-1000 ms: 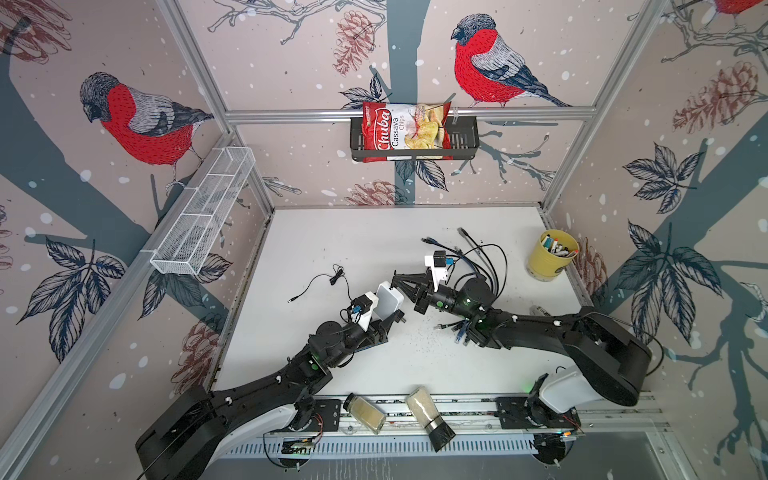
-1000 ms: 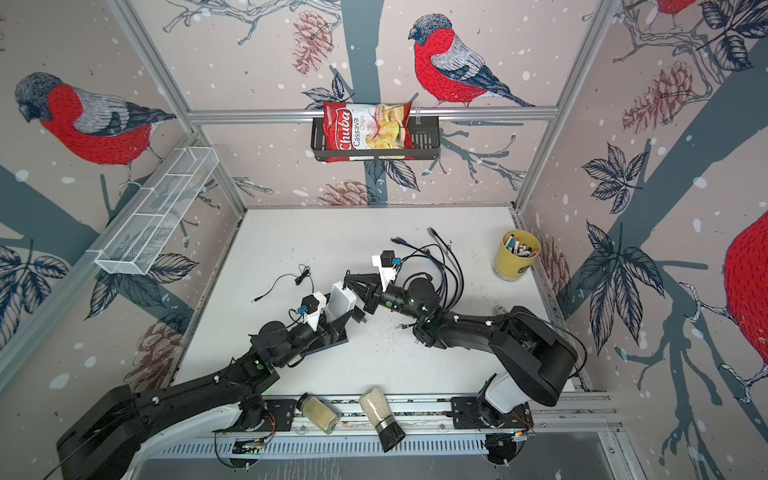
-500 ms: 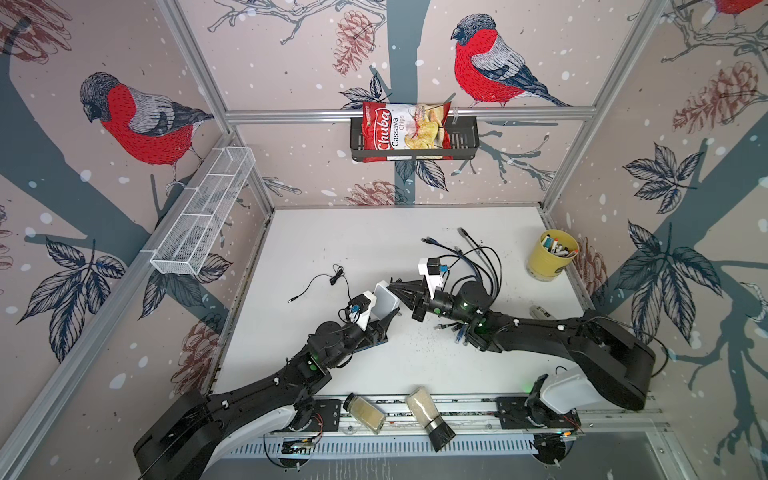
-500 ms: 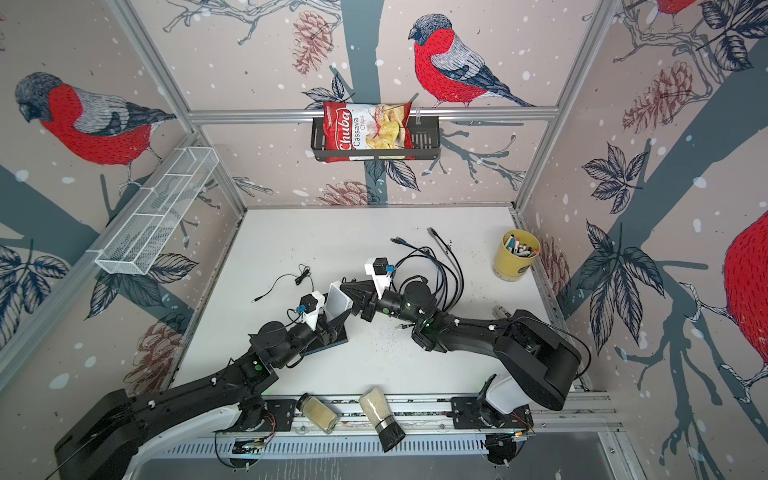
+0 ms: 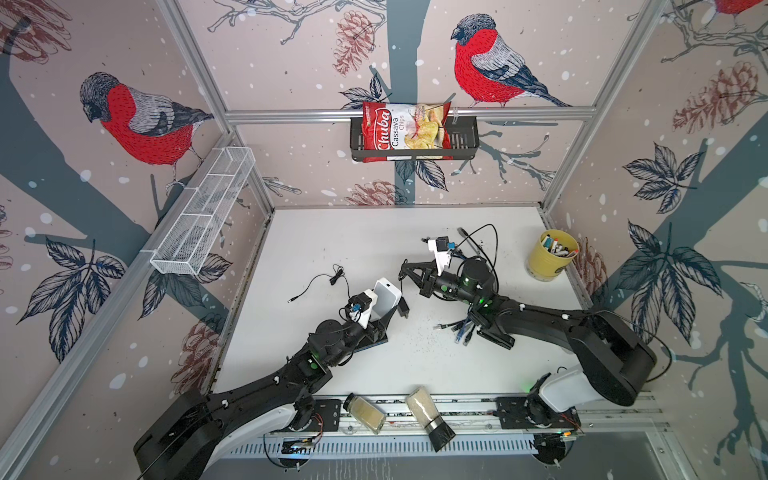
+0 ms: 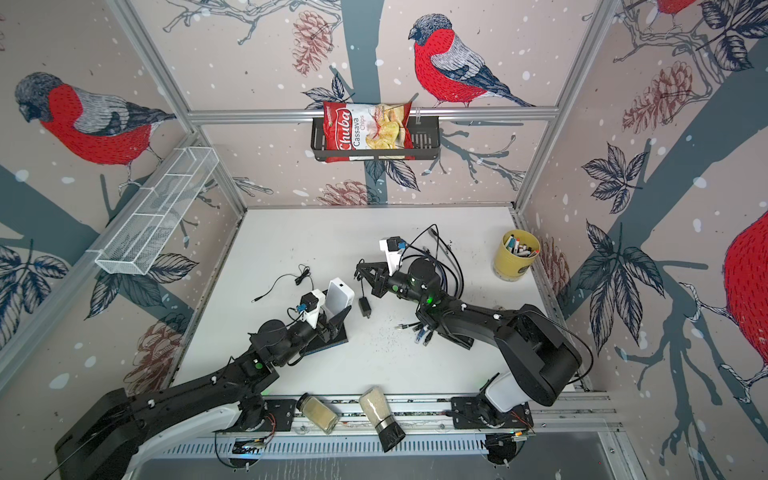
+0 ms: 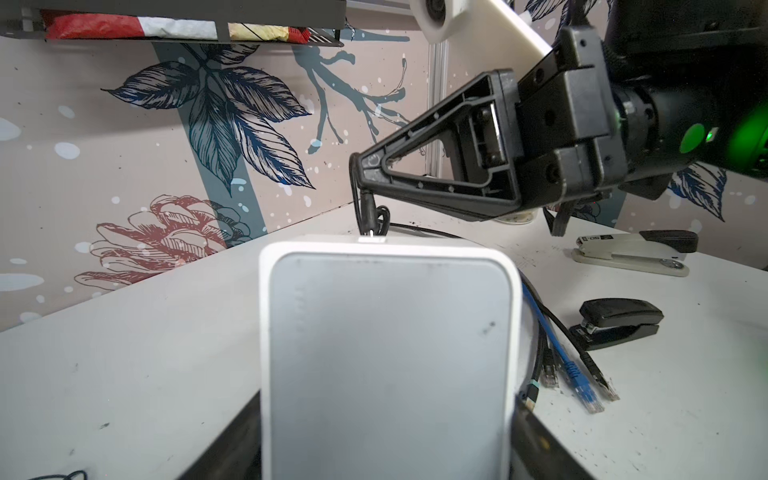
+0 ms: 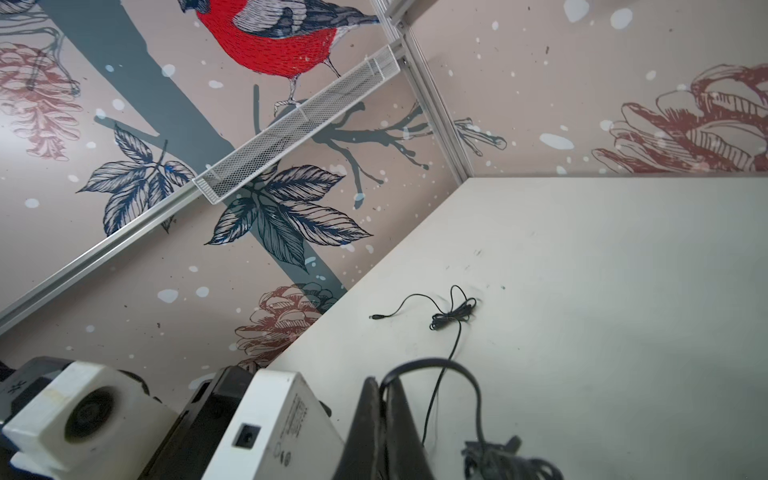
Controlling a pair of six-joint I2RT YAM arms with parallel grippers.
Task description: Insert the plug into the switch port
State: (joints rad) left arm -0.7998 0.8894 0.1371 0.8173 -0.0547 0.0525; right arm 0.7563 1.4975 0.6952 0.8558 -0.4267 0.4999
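Note:
My left gripper [image 5: 384, 308] is shut on the white switch [image 5: 387, 293], holding it upright; in the left wrist view the switch [image 7: 388, 353] fills the space between the jaws. A dark square port [image 8: 248, 435] shows on the switch's narrow side. My right gripper [image 5: 405, 272] [image 7: 357, 164] is shut on a black cable, and the cable's plug [image 7: 371, 232] hangs under the fingertips, level with the switch's top edge and apart from the port. From above, the cable's other end shows as a small black block just right of the switch [image 6: 340, 296].
A thin black cable with a barrel end [image 5: 320, 282] lies left of the switch. A bundle of network cables [image 5: 461, 328] lies under the right arm. A yellow pen cup [image 5: 552, 255] stands at the right wall. Two staplers [image 7: 631, 251] and two jars [image 5: 428, 415] are nearby.
My right gripper dipped toward the switch with the cable, then came back up a little. The left gripper and the switch have hardly moved.

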